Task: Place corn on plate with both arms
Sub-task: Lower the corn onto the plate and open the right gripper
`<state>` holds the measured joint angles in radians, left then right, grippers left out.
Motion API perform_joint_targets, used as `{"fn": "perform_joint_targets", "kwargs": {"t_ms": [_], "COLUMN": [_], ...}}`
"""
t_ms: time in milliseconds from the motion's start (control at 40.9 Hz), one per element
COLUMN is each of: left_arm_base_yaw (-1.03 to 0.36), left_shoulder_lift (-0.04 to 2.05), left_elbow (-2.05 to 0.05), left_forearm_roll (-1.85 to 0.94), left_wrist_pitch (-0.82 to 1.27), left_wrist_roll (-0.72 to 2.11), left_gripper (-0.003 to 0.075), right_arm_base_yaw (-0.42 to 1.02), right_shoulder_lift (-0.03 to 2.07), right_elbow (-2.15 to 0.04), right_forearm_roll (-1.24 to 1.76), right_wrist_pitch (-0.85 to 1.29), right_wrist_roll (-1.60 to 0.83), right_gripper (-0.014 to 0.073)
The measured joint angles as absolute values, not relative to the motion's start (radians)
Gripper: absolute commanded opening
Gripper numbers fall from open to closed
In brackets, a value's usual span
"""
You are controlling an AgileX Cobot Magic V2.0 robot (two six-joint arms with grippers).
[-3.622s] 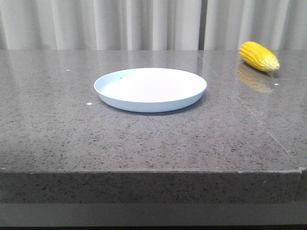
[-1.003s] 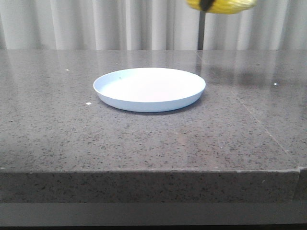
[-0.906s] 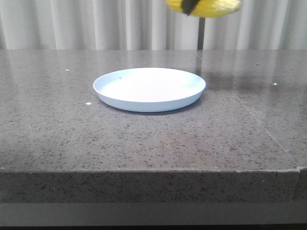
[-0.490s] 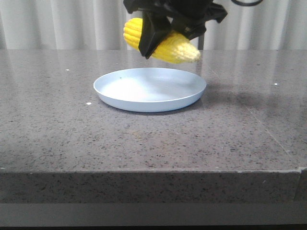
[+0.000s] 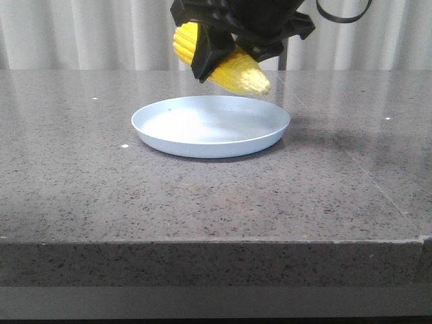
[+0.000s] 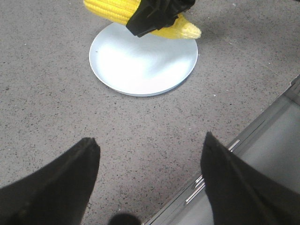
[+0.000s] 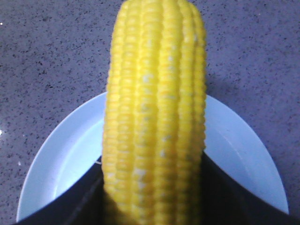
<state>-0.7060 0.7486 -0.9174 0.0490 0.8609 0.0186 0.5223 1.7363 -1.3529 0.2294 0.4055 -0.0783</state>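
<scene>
The yellow corn (image 5: 243,74) hangs just above the back part of the pale blue plate (image 5: 202,128), tilted with its paler tip down toward the right. My right gripper (image 5: 219,57) is shut on the corn's middle, one black finger on each side. The right wrist view shows the corn (image 7: 154,103) lengthwise between the fingers (image 7: 79,199), with the plate (image 7: 61,154) beneath. In the left wrist view, the corn (image 6: 110,9) and plate (image 6: 140,65) lie well ahead of my left gripper (image 6: 149,140). That gripper is open and holds nothing, high over the table's front.
The grey speckled stone table (image 5: 202,196) has its front edge near the camera. White curtains (image 5: 101,34) hang behind it. Past the table edge, the left wrist view shows a grey ledge with metal strips (image 6: 262,136).
The corn left the table's back right, rose, travelled left in my right gripper and came down over the plate. In the last half second its tip dipped slightly lower.
</scene>
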Motion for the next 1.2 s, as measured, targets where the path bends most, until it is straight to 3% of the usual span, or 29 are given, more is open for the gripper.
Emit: {"fn": "perform_joint_targets", "kwargs": {"t_ms": [122, 294, 392, 759, 1199], "left_arm_base_yaw": [-0.706, -0.706, -0.706, -0.706, -0.706], "left_shoulder_lift": [0.749, 0.749, 0.749, 0.749, 0.749], "left_elbow": [-0.917, -0.917, -0.917, -0.917, -0.917], "left_forearm_roll": [0.049, 0.049, 0.049, 0.049, 0.049], "left_wrist_pitch": [0.861, 0.861, 0.861, 0.861, 0.861], "left_wrist_roll": [0.019, 0.019, 0.019, 0.019, 0.019], "left_gripper": [0.0461, 0.0461, 0.0461, 0.0461, 0.0461], "right_arm_base_yaw": [0.522, 0.522, 0.522, 0.522, 0.522], "right_shoulder_lift": [1.782, 1.808, 1.808, 1.745, 1.347], "right_elbow": [-1.353, -1.353, -1.353, -1.391, -1.378], "right_forearm_roll": [0.229, 0.229, 0.227, 0.176, 0.061], "right_wrist_pitch": [0.406, 0.407, 0.407, 0.507, 0.822], "right_wrist_roll": [-0.078, -0.08, -0.08, -0.08, -0.08], "right_gripper": [0.0283, 0.0539, 0.0633, 0.0636, 0.0636]}}
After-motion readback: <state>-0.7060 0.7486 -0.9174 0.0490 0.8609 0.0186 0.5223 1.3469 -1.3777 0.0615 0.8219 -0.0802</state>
